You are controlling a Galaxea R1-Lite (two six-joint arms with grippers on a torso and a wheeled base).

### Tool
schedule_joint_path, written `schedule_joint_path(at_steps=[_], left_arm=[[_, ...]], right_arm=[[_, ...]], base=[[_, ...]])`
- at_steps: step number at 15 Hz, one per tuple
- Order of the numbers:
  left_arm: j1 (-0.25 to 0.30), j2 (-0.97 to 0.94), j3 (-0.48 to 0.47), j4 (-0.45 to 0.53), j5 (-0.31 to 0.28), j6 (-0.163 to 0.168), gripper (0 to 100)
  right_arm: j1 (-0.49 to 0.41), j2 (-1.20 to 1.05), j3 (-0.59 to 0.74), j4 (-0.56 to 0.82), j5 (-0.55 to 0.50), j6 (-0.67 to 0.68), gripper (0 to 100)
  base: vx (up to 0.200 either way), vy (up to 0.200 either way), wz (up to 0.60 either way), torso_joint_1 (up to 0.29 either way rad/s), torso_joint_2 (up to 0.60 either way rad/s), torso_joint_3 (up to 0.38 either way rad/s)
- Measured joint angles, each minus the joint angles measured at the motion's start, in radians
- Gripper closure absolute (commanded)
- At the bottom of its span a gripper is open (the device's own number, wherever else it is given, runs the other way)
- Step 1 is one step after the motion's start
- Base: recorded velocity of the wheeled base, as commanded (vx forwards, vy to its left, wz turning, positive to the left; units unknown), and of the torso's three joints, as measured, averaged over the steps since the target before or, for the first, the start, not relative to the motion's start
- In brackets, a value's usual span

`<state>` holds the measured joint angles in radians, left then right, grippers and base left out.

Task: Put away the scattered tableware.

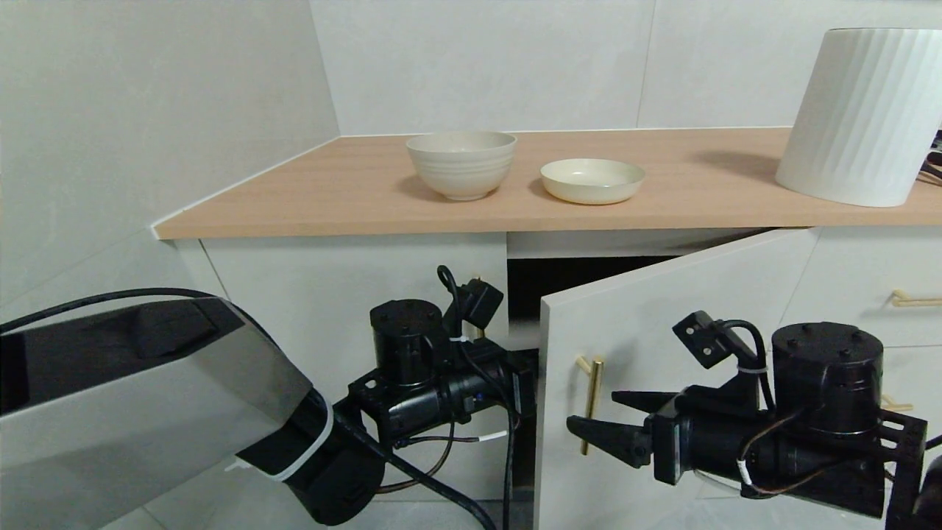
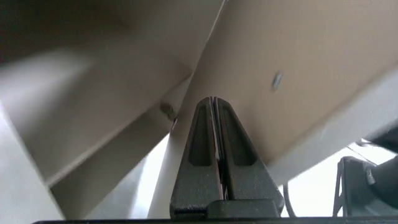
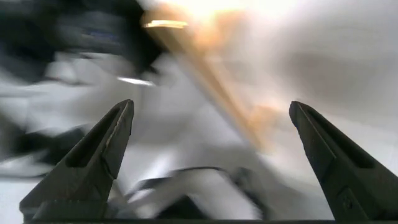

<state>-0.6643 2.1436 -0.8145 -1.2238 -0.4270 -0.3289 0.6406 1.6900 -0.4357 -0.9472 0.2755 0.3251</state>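
Cream bowl (image 1: 461,163) and dish (image 1: 592,180) sit on the counter (image 1: 331,199), well above your left gripper (image 2: 213,102), pinched shut behind the ajar door (image 1: 662,324), and your right gripper (image 1: 597,414), spread wide at its handle (image 1: 591,383), so all the storing remains.

Cream ribbed bowl (image 1: 461,163), pale-yellow dish (image 1: 592,179), wood-grain counter (image 1: 331,199), white fluted container (image 1: 865,110).

Pale tiled walls (image 1: 147,110) — wooden countertop (image 1: 331,199), white cabinets (image 1: 324,283)
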Motion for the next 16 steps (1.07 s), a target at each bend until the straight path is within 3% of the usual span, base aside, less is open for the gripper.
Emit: schedule_joint_path(at_steps=[2,7,8,16], left_arm=[[0.0,-0.005,-0.014,0.01,0.001,-0.004,100],[0.0,-0.033,0.001,0.043,0.001,-0.004,100],[-0.001,-0.036,0.003,0.044,0.001,-0.003,100],[-0.005,-0.034,-0.007,0.072,-0.002,-0.004,100]], right_arm=[[0.006,-0.091,-0.003,0.116,-0.026,-0.02,0],[0.036,-0.412,-0.048,0.722,-0.065,-0.134,0],[0.046,-0.458,-0.068,0.772,-0.071,-0.141,0],[0.066,-0.552,-0.078,0.786,-0.067,-0.144,0]], base=[[0.0,0.0,0.0,0.0,0.0,0.0],[0.0,0.0,0.0,0.0,0.0,0.0],[0.0,0.0,0.0,0.0,0.0,0.0],[-0.15,0.0,0.0,0.004,0.0,0.001]])
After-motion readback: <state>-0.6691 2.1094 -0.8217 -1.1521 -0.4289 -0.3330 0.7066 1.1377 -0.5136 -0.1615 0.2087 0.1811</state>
